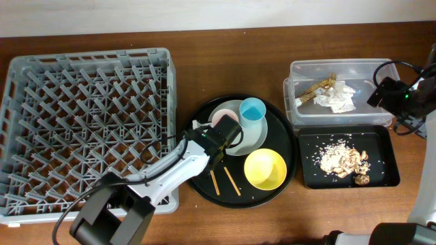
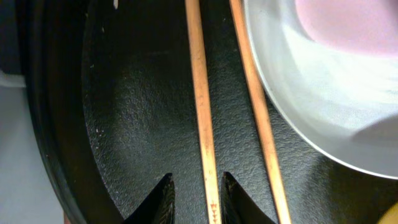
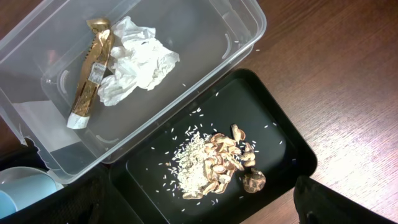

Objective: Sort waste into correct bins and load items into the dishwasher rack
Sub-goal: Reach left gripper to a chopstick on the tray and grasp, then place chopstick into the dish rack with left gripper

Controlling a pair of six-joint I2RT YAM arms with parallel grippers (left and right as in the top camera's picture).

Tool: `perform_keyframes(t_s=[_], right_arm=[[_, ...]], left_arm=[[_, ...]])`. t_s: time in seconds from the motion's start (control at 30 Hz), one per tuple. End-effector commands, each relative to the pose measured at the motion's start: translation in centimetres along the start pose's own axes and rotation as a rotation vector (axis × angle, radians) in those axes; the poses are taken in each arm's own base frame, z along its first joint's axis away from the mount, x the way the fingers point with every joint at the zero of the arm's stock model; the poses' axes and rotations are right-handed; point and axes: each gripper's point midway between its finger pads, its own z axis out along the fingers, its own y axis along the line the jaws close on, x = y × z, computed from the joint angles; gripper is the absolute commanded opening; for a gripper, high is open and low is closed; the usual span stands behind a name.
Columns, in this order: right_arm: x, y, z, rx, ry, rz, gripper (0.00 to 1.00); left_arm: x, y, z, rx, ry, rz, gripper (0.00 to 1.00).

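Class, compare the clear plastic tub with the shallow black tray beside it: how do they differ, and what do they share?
The clear tub is see-through and deeper; the black tray is opaque and shallow. The tub holds a paper wad and a gold-brown wrapper; the tray holds loose food scraps. Both are rectangular and similar in footprint.

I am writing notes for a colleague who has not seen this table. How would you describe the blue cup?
Right of the big grey rack lies a round black tray. On its far side sits a white plate, and the blue cup stands on that plate. Its neighbour is a pink cup; the nearby bowl is yellow.
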Motion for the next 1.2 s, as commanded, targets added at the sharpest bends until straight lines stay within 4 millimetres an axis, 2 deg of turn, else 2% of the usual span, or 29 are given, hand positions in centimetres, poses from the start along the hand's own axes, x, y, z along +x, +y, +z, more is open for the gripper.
perform_keyframes(t_s=[0.0, 0.13, 0.33, 0.4, 0.47, 0.5, 0.57, 0.63, 0.7, 0.73, 0.77, 0.8, 0.83, 0.87, 0.93, 1.0, 1.03, 1.13, 1.17], right_arm=[[-0.4, -0.3, -0.5, 0.011, -0.022, 0.001, 0.99], [-0.4, -0.3, -0.5, 0.011, -0.022, 0.001, 0.99], [-0.4, -0.3, -0.5, 0.011, -0.022, 0.001, 0.99], [-0.4, -0.3, -0.5, 0.011, -0.022, 0.001, 0.99], [-0.4, -0.3, -0.5, 0.011, -0.022, 0.001, 0.99], [-0.4, -0.3, -0.5, 0.011, -0.022, 0.001, 0.99], [-0.4, -0.3, -0.5, 0.011, -0.022, 0.001, 0.99], [-0.4, -0.3, -0.5, 0.011, -0.022, 0.001, 0.99], [-0.4, -0.3, -0.5, 0.011, -0.022, 0.001, 0.99], [-0.4, -0.3, -0.5, 0.011, -0.022, 0.001, 0.99], [-0.4, -0.3, -0.5, 0.011, -0.022, 0.001, 0.99], [-0.4, -0.3, -0.5, 0.011, -0.022, 0.001, 0.99], [-0.4, -0.3, -0.5, 0.011, -0.022, 0.001, 0.99], [-0.4, -0.3, -0.5, 0.011, -0.022, 0.001, 0.99], [-0.4, -0.3, -0.5, 0.011, -0.022, 0.001, 0.99], [-0.4, -0.3, -0.5, 0.011, -0.022, 0.001, 0.99], [-0.4, -0.3, -0.5, 0.011, -0.022, 0.001, 0.99], [-0.4, -0.3, -0.5, 0.011, -0.022, 0.001, 0.99], [-0.4, -0.3, -0.5, 0.011, -0.022, 0.001, 0.99]], left_arm=[[0.5, 0.1, 1.1, -0.001, 0.005, -0.015, 0.21], [0.5, -0.3, 1.6, 0.008, 0.009, -0.016, 0.21], [1.6, 0.3, 4.3, -0.053, 0.061, -0.013, 0.18], [1.8, 0.4, 4.6, -0.061, 0.068, -0.011, 0.12], [1.7, 0.4, 4.2, -0.058, 0.065, -0.012, 0.01], [1.4, 0.3, 3.8, -0.051, 0.056, -0.013, 0.01], [0.1, 0.6, 1.5, -0.054, -0.003, -0.017, 0.01], [-3.5, 0.9, -4.0, -0.026, -0.163, 0.129, 0.01], [-6.0, 1.3, -8.4, 0.029, -0.27, 0.183, 0.01], [-7.5, 2.2, -10.7, 0.052, -0.331, 0.206, 0.01], [-8.3, 2.9, -11.9, 0.054, -0.365, 0.215, 0.01], [-9.6, 4.6, -13.4, 0.045, -0.411, 0.237, 0.01], [-10.4, 6.0, -13.9, 0.025, -0.428, 0.243, 0.01], [-11.6, 8.5, -13.9, -0.015, -0.434, 0.226, 0.0], [-13.0, 11.1, -13.2, -0.05, -0.423, 0.204, 0.0], [-14.1, 10.9, -12.0, 0.052, -0.398, 0.249, 0.0], [-14.7, 11.5, -10.9, 0.08, -0.377, 0.217, 0.0], [-15.0, 11.3, -8.8, 0.157, -0.321, 0.193, 0.0], [-14.8, 10.8, -7.4, 0.184, -0.279, 0.19, 0.0]])
